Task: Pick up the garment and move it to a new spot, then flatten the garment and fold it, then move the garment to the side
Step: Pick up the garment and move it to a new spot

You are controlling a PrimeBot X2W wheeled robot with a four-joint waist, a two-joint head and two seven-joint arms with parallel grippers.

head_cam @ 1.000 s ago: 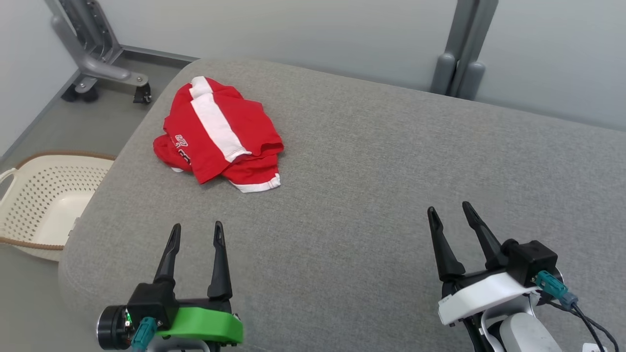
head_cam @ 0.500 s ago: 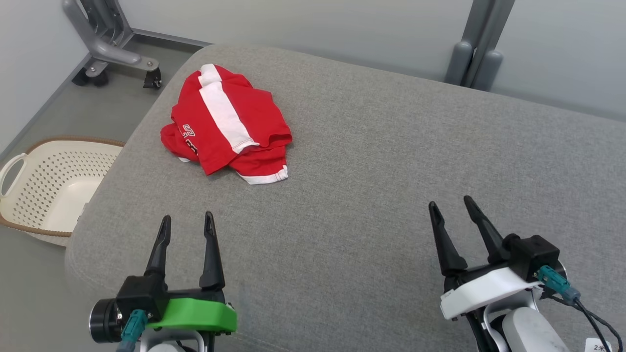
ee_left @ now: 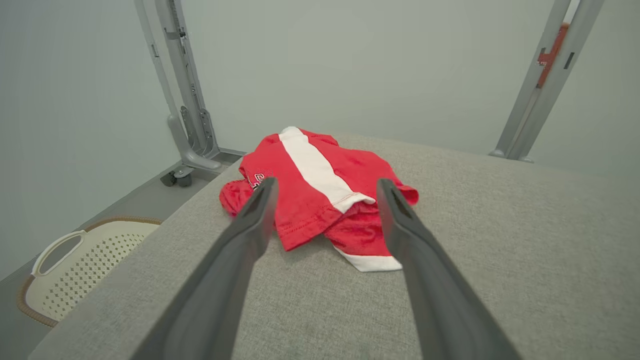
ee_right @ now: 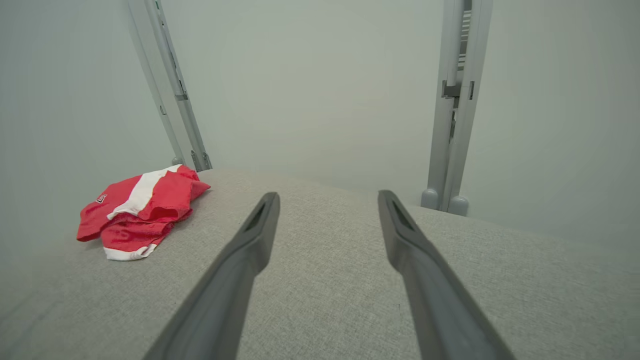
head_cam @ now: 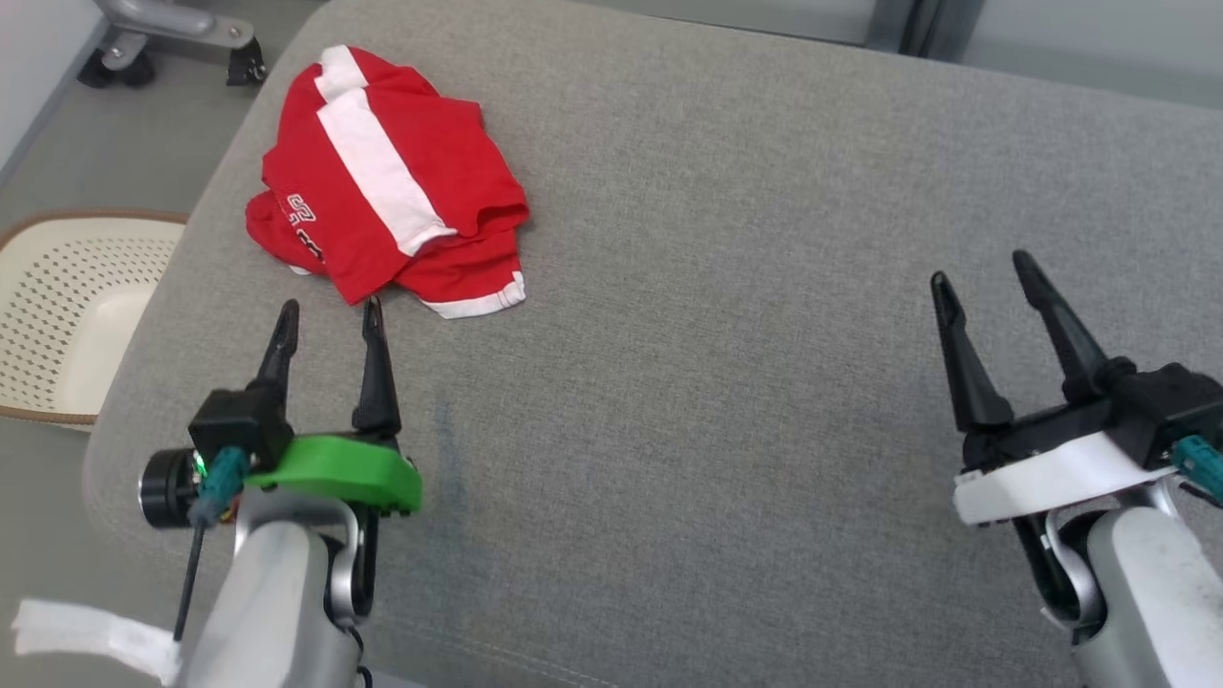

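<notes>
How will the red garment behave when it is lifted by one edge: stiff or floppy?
Probably floppy: the red garment lies crumpled in soft overlapping folds on the grey cushion, so it should droop and unfold when lifted. Likely light, since its thin layers lie nearly flat.

A big gray cushion (head_cam: 726,287) covered in rough cloth lies flat, and its corner is round. Down on the gray floor (head_cam: 124,153) beside it sits a cream basket (head_cam: 43,287). The basket has lots of little holes, a brown rim and a handle (ee_left: 52,246). Past the corner stands a gray metal stand (ee_left: 195,105) with small black wheels (head_cam: 244,67). Another gray metal post (ee_right: 452,100) stands behind the far edge of the cushion. The wall (ee_right: 320,75) behind is plain and pale.
</notes>
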